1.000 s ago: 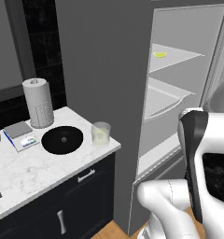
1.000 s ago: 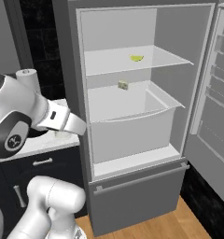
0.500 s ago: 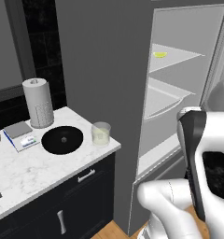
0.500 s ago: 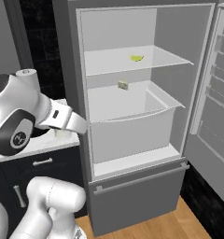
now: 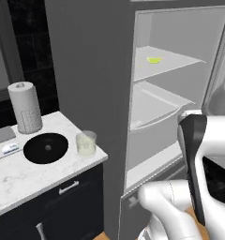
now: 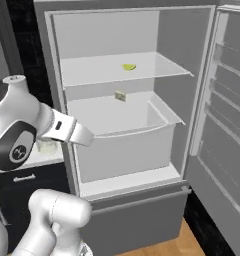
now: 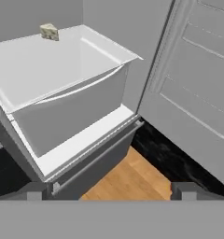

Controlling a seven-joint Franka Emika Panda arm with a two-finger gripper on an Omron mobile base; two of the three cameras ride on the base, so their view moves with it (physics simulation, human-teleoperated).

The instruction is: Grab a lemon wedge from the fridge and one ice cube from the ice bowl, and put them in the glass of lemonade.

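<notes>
Fridge: door swung fully open, giving the arm access to its white shelves. Lemon wedge: lies alone on the upper shelf, likely the first pickup; also seen at. Beige chunk: at the back of the drawer below, not wanted. Glass of lemonade: on the marble counter just beside the ice bowl, paper-towel roll behind. Gripper: fingers spread wide, holding and touching nothing, aimed low at the drawer front, well below the wedge.
</notes>
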